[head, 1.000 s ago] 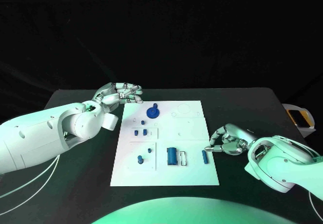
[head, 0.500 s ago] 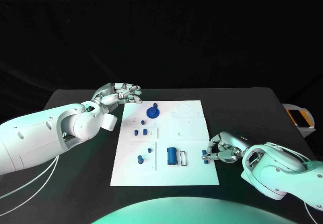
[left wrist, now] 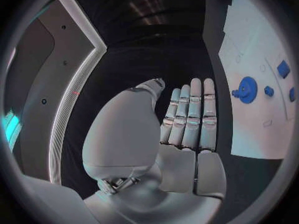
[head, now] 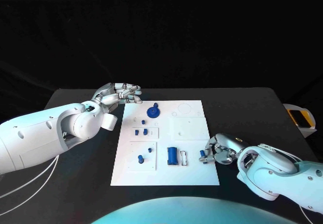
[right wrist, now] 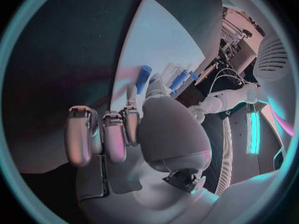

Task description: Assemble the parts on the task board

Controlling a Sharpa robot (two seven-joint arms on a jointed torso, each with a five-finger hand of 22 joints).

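Right hand pinching slim blue peg; left hand empty, fingers straight.

A lab: black-draped table with a white task board.

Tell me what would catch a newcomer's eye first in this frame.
The white rectangular task board in the middle of the black table, dotted with small blue plastic parts, stands out most; a round blue gear-like part sits near its far end. The silver right hand is at the board's right edge, its fingers around a short blue peg. The silver left hand is off the board's far left corner, holding nothing.
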